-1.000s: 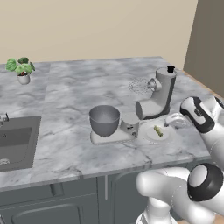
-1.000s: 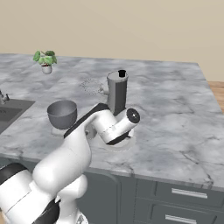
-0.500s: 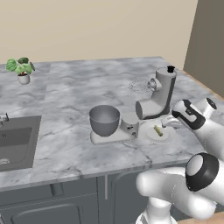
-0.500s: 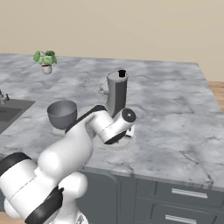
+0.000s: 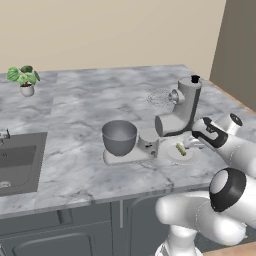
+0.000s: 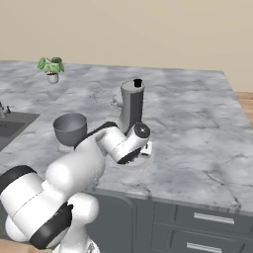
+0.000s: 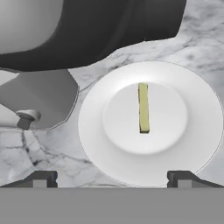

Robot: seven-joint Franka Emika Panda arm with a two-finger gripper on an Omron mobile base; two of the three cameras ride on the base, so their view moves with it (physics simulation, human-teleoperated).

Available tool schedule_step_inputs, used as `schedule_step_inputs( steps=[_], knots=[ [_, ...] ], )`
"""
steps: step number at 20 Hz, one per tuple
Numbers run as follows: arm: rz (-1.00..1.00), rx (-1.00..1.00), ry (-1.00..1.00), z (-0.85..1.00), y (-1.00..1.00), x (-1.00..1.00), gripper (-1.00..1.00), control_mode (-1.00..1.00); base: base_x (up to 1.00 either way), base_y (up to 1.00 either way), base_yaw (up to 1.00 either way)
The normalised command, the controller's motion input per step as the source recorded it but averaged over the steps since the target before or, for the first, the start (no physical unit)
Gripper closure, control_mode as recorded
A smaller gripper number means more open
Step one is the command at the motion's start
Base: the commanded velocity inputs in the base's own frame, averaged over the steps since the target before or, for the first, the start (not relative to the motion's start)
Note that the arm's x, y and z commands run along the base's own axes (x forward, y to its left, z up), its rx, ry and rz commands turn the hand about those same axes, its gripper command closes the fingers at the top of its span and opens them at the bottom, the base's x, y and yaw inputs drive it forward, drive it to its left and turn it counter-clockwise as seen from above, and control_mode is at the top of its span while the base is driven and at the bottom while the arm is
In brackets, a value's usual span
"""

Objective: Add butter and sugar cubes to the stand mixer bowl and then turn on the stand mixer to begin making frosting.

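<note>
The butter [image 7: 143, 108], a small pale yellow-green stick, lies in the middle of a round white plate [image 7: 197, 131]. My gripper [image 7: 111, 179] hovers open just above the plate's near rim, nothing between its fingertips [image 7: 181, 178]. In the left base view the gripper [image 5: 194, 144] sits to the right of the butter [image 5: 180, 149] on the plate [image 5: 170, 156]. The grey stand mixer [image 5: 180, 107] rises right behind the plate, its head dark at the top of the hand view. The stand mixer bowl [image 5: 119, 137] stands on the mixer's base at the left. The sugar cubes are out of view.
A wire whisk [image 5: 159, 97] sticks out to the left from the mixer head. A potted plant [image 5: 24, 79] stands at the far left, and a sink [image 5: 17, 160] is set into the counter's left end. In the right base view my arm covers the plate beside the mixer [image 6: 132, 104] and bowl [image 6: 70, 127].
The hand has turned and shifted slightly down toward the plate. The gripper has stayed open; the butter, bowl and mixer have not moved.
</note>
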Motion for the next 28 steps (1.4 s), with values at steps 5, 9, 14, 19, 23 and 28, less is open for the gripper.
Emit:
schedule_step_inputs(
  steps=[5,9,14,19,23,28],
  knots=[
    [0.0,0.0,0.0,-0.24,0.0,0.0,-1.0,-1.0,0.0,0.0,0.0],
    [0.0,0.0,-0.02,-0.04,0.0,0.01,-1.0,-1.0,0.0,0.0,0.0],
    [0.0,0.0,0.0,0.0,0.0,0.1,-1.0,-1.0,0.0,0.0,0.0],
    [0.0,0.0,0.0,0.0,0.0,0.17,-1.0,-1.0,0.0,0.0,0.0],
    [0.0,-0.02,0.0,-0.06,0.0,0.31,-1.0,-1.0,0.0,0.0,0.0],
    [0.0,-0.03,0.0,-0.19,0.0,0.27,-1.0,-1.0,0.0,0.0,0.0]
  ],
)
